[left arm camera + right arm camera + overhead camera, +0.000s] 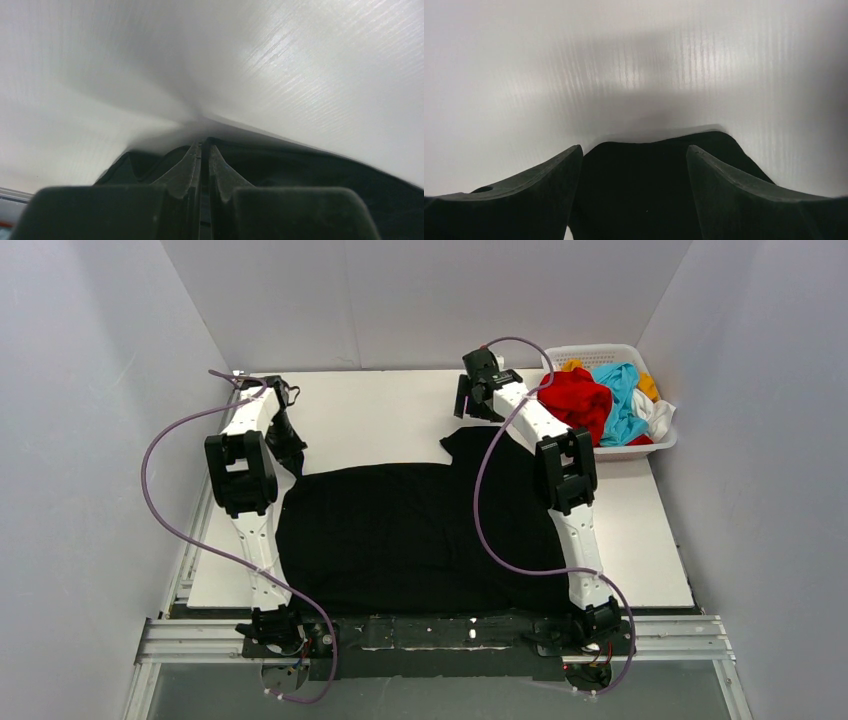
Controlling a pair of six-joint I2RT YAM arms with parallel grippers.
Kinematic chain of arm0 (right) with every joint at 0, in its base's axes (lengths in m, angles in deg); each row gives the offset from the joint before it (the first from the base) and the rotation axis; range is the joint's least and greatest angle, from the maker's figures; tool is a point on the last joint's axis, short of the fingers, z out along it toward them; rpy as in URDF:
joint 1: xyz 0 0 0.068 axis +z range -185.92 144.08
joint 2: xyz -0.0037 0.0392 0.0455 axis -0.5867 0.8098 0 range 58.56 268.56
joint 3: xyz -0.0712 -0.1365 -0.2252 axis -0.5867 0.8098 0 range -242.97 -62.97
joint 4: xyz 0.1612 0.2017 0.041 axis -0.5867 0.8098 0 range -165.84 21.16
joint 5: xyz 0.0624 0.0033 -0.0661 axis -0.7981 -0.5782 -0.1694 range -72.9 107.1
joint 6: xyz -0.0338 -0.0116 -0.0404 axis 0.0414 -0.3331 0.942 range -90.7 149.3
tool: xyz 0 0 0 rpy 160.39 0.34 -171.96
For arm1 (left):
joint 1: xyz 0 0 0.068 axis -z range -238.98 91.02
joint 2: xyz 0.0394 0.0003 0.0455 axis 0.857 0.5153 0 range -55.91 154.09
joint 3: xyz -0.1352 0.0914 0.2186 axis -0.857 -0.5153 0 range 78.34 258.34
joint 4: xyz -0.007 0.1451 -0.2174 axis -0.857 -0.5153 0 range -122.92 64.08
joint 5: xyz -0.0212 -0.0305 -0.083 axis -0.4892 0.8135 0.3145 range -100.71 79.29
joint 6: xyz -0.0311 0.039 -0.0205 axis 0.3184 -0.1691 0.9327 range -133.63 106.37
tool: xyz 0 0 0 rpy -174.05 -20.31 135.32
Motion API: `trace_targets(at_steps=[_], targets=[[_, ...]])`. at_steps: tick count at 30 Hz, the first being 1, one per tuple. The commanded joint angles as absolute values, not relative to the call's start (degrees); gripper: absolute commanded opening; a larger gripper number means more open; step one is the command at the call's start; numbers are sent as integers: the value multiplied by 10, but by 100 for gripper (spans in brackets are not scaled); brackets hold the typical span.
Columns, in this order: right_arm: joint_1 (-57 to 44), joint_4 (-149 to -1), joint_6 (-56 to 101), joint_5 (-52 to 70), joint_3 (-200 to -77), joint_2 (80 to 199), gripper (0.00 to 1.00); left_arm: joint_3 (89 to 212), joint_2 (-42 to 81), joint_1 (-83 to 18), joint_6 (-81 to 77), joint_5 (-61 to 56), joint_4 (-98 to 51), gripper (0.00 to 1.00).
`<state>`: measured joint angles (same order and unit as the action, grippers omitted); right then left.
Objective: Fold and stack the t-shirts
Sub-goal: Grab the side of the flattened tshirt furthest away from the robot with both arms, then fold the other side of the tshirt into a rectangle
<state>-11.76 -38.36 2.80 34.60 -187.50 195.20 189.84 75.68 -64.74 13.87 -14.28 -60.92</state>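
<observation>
A large black t-shirt (410,535) lies spread flat in the middle of the white table. My left gripper (290,455) is low at its far left corner. In the left wrist view its jaws (205,145) are shut at the edge of the black cloth (310,170). My right gripper (465,400) hangs open above the shirt's far right corner. In the right wrist view it (634,150) holds nothing and the black cloth (639,190) lies below, between the fingers. Red (578,400), light blue (622,400), white (660,418) and orange-yellow (648,385) shirts lie bunched in the basket.
The white lattice basket (640,448) stands at the table's far right corner. Grey walls close in the left, back and right. Bare white table (380,410) shows beyond the black shirt. A metal rail (430,635) runs along the near edge.
</observation>
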Motion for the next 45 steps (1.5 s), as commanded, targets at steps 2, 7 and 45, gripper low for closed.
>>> trace_targets(at_steps=[2,7,45], targets=[[-117,-348,48,330,-1908,1976,82,1873,702,-644,142,-135,-687,0],[-110,-343,66,333,-1847,1949,75,1860,698,-645,137,-139,-685,0],[-55,-506,25,335,-1295,1460,1,1494,365,-645,171,-126,-550,0]])
